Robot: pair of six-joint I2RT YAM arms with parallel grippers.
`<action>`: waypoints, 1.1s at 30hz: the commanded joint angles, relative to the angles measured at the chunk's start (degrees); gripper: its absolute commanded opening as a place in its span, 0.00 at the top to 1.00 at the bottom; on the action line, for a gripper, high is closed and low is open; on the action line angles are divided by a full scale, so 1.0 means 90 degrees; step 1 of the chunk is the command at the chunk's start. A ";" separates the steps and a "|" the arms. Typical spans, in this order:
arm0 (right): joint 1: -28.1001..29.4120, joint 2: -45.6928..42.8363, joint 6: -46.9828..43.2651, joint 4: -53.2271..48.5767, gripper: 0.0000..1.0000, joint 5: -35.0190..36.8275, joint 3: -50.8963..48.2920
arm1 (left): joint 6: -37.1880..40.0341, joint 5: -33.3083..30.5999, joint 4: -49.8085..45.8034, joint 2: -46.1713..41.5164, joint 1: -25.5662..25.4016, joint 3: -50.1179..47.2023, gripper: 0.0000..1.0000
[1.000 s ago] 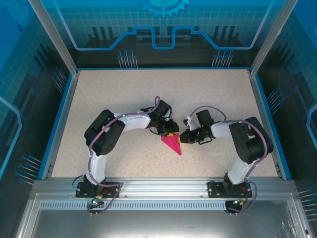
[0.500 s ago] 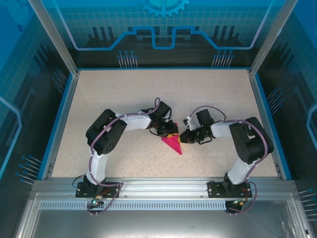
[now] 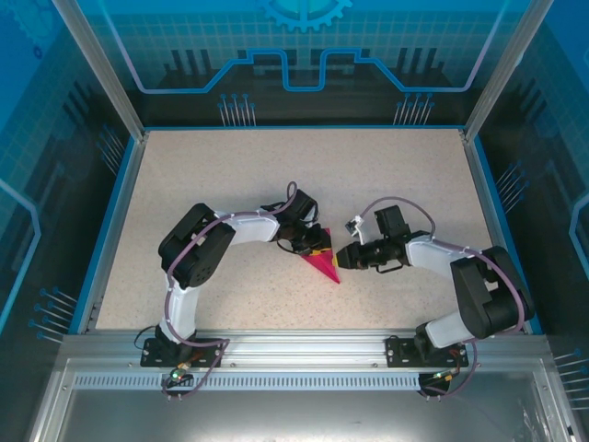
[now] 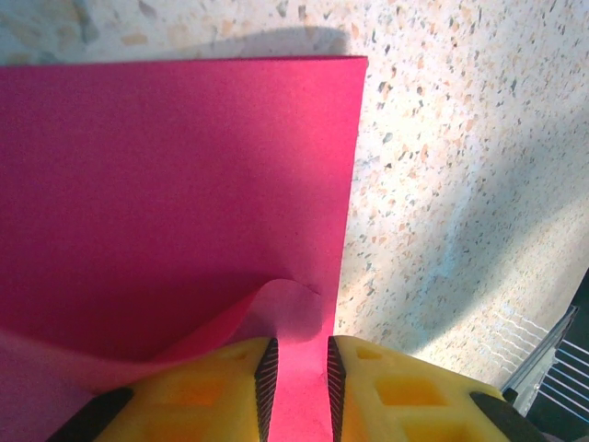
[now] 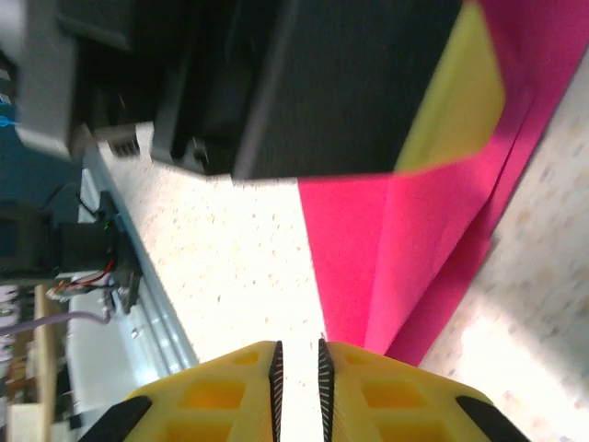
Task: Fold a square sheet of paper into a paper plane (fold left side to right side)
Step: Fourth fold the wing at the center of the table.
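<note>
Nearest us, both arm bases sit on the metal rail [image 3: 304, 354] at the table's [image 3: 230, 175] front edge, and both arms reach inward to the middle.

The paper [image 3: 322, 265] lies flat on the table between them, folded into a narrow pointed shape. Its tip points toward the rail and slightly right, and its wide end lies farther from us.

The right gripper [image 3: 341, 260] hangs a little above the table, just beside the paper's right edge. In its wrist view, its yellow fingers [image 5: 386, 387] stand a thin slit apart. We see bare table in the slit and nothing held. The pink layers come up to its right finger, but we cannot tell whether they touch.

A little farther back, the left gripper [image 3: 316, 245] comes down over the paper's wide end. In its wrist view, the pads are nearly together and pink fills the narrow gap. A small flap curls up against the left finger. We cannot tell whether the pads pinch the paper or only press on it. Beyond the fingertips, the paper lies smooth, with a straight right edge and a square far corner.

Behind the arms, the speckled table runs back to a blue wall [image 3: 304, 55].
</note>
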 commanded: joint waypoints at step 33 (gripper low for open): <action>0.0690 0.1127 0.0050 -0.0264 0.82 0.0234 0.0033 | 0.0116 -0.0381 -0.0574 0.0130 -0.0030 -0.0283 0.74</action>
